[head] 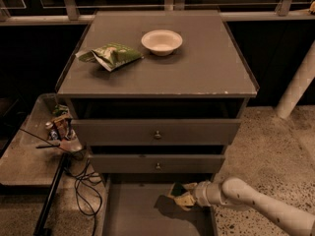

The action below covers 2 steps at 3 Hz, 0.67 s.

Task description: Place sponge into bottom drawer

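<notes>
While the arm reaches in from the lower right, the gripper (181,199) hangs over the right side of the open bottom drawer (138,216), clamped on the sponge (176,189). The sponge sits just above the drawer floor, with a shadow under it. Up on the cabinet top (202,70), a white bowl (161,41) and a green snack bag (112,56) sit near each other.

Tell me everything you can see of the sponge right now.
The sponge is a small block with a dark green scouring face over pale yellow foam that looks soft. It sits tilted in the hand, which reaches in from the right and grips it above the right side of the open bottom drawer. Its shadow on the drawer floor suggests it hangs clear of the floor. Only the hand appears to touch it.
</notes>
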Tool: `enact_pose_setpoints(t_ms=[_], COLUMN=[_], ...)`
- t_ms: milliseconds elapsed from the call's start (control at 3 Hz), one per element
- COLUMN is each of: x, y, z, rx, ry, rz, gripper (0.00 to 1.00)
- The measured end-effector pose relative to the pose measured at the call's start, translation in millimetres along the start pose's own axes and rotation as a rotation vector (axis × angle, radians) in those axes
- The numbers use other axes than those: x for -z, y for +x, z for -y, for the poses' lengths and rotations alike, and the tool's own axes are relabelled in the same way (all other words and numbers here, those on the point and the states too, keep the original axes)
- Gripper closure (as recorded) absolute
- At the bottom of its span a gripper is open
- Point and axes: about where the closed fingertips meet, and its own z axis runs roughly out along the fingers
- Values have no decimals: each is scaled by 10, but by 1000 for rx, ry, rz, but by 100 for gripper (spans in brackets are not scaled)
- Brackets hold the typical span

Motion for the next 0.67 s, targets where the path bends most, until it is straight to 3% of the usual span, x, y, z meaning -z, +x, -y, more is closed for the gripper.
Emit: enact_pose_setpoints(t_ms=[667], x=[-283], y=[191], z=[96], rx=[-23], ry=[16], rz=[-39], gripper=[100])
